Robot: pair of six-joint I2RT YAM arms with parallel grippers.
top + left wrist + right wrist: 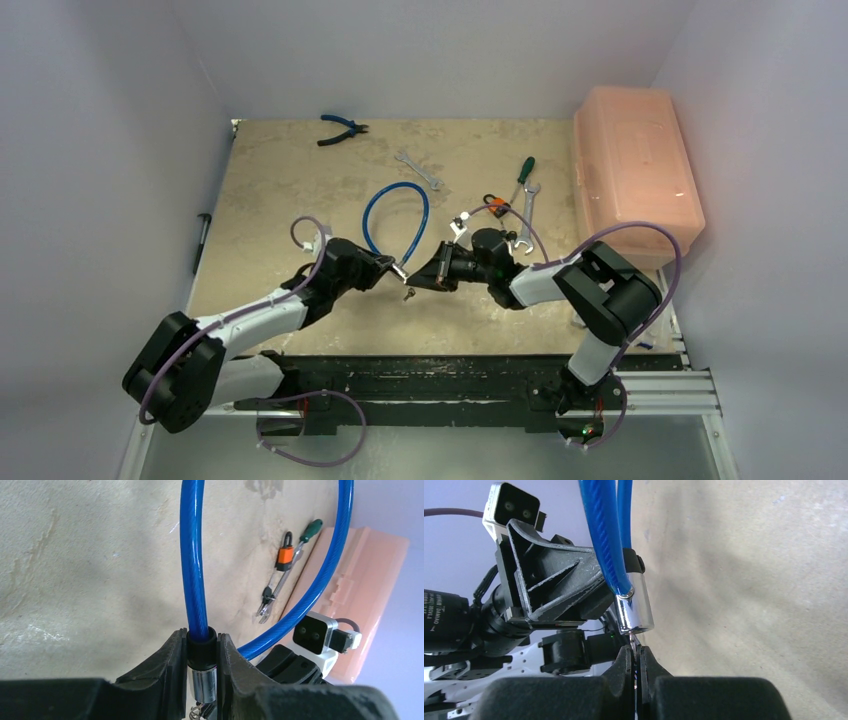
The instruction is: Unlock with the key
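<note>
A blue cable lock [395, 212] loops over the table's middle. My left gripper [385, 267] is shut on the lock's black collar [202, 645], with the chrome lock cylinder [205, 682] between its fingers. In the right wrist view the chrome cylinder [634, 607] hangs just above my right gripper [634, 652]. That gripper is shut on a thin metal key [632, 639], whose tip meets the cylinder's underside. In the top view my right gripper [428, 274] faces the left one, nearly touching it. A small key ring [408, 293] dangles below them.
An orange padlock [493, 207], a green-handled screwdriver [522, 172] and a wrench [528, 205] lie behind the right arm. Another wrench [418, 170] and blue pliers [342, 128] lie at the back. A pink plastic box [635, 170] stands along the right edge.
</note>
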